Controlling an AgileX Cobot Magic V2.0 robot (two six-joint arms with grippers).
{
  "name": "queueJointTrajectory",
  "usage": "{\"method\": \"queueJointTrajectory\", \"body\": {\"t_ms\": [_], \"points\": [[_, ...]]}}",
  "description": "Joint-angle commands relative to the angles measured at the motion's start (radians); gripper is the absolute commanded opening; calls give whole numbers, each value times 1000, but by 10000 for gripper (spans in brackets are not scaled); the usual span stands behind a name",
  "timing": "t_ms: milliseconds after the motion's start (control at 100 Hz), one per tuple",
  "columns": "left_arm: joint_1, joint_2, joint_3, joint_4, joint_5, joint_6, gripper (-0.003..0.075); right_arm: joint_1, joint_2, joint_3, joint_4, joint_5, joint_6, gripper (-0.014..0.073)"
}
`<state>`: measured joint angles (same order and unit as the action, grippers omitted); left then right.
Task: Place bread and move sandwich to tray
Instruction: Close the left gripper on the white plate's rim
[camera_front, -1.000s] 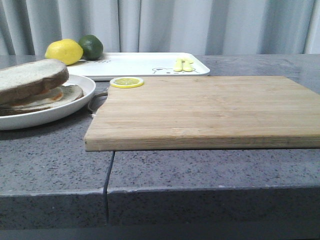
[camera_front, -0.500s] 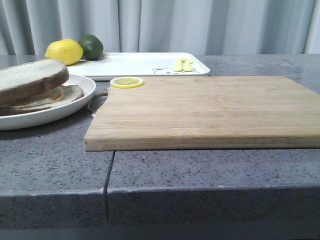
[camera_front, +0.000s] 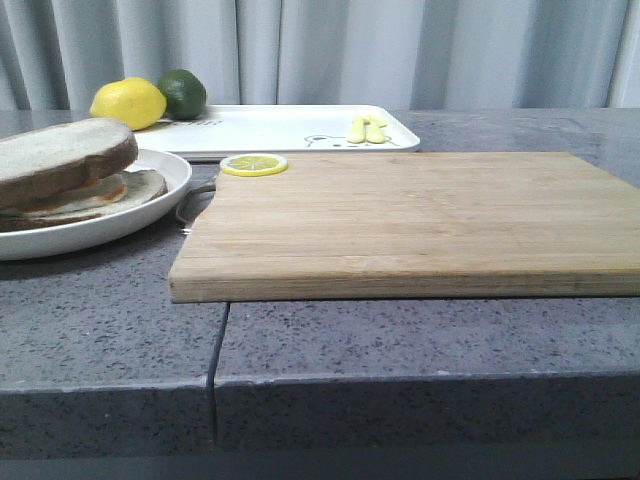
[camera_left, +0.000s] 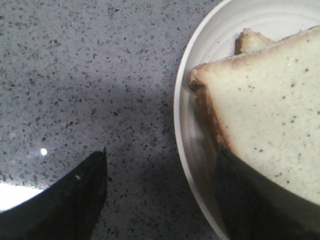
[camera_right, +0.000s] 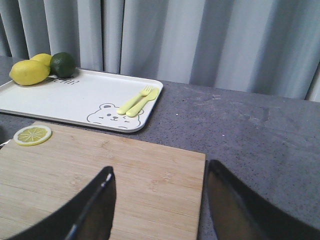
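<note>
Straddling the plate rim, the left gripper (camera_left: 162, 200) is seen in the left wrist view with jaws spread wide: one finger over bare countertop (camera_left: 90, 75), the other low over the bread (camera_left: 270, 105). Nothing is held between them. Contact between that finger and the slice cannot be told.

Bread is found laid as the top layer of the sandwich (camera_front: 70, 180) on the round plate (camera_front: 150, 215), at the robot's left. Placement step judged done: slice sits tilted on the egg-topped slice, a second crust corner peeking out from under it in the wrist view. Open jaws beside the rim are read as either a release just made or a set-up for a grasp on the plate edge; which one cannot be told.

Right gripper (camera_right: 160, 205) is seen open and empty, hanging over the near edge of the wooden board (camera_right: 100, 185); judged parked, out of the way.

Tray (camera_front: 290, 128) lies behind the board, close beside the plate. Lemon (camera_front: 128, 103) and lime (camera_front: 182, 93) sit at the tray's far left corner, fork and spoon (camera_right: 137, 101) at its right; the middle is left free, judged the drop spot. Lemon slice (camera_front: 254, 164) rests at the board corner.
</note>
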<state>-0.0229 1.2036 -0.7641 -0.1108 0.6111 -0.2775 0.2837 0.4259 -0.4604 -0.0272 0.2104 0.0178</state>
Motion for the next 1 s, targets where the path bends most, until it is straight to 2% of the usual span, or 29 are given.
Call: {"method": "queueJointTrajectory", "body": {"t_ms": [0,990], "points": [[3,-10,-36,-16,-58,-11,421,-5,1,-29,-12,-75,-2,422],[3,37,-36,-44,-69,-12,421,-5,1,-29,-12,-75,-2,422]]}}
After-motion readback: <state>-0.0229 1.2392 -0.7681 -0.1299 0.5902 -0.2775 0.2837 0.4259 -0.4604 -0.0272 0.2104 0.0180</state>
